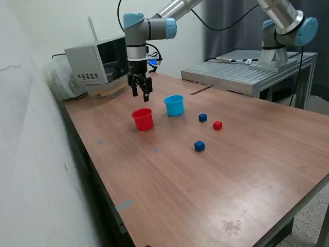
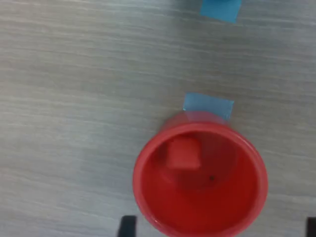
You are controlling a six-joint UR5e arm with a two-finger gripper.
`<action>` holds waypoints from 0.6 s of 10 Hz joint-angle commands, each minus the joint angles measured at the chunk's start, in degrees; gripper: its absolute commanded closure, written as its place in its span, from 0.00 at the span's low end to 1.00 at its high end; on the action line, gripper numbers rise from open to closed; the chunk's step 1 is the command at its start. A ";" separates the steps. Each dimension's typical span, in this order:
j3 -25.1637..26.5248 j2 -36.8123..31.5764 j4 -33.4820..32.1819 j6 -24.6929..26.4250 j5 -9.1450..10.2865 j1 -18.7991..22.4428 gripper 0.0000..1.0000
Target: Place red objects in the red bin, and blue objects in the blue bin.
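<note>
Wood-grain laminate covers the bench (image 1: 216, 170), brown and smooth, with a few small patches of blue tape (image 2: 208, 105) stuck flat on it. The gripper (image 1: 141, 91) hangs from the arm just above the red cup (image 1: 143, 119), black fingers pointing down and nothing between them; in the wrist view only two dark finger tips show at the edges, far apart, so the jaws stand wide. Straight below it, the red cup is round, tapered glossy plastic with a rolled rim, standing upright beside one tape patch. Inside it a red cube (image 2: 182, 153) lies on the bottom, near the wall. The blue cup (image 1: 175, 105), light blue and of the same shape and size, stands upright just beside the red cup, toward the exterior view's right of the gripper; what it holds cannot be seen. Farther from the gripper the same way, well apart from both cups, three small cubes sit on the bare bench: a dark blue cube (image 1: 202, 118), a second red cube (image 1: 217, 125) near it, and another dark blue cube (image 1: 199, 146) nearer the camera. Beyond the gripper stand a grey boxy appliance (image 1: 97, 62), a ribbed metal platform (image 1: 247, 69) with a second arm's base, and a dark curtain; a pale wall runs along the exterior view's left.
</note>
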 commanded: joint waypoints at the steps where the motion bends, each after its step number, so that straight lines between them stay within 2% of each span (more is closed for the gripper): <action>1: 0.39 0.29 0.36 0.09 -0.18 0.47 0.00; 2: 1.70 -3.19 0.54 0.26 -0.18 1.87 0.00; 3: 5.72 -7.22 0.37 1.39 -0.09 3.63 0.00; 5: 12.24 -12.17 0.02 2.02 0.00 9.51 0.00; 6: 13.92 -12.88 0.19 5.68 0.00 11.53 0.00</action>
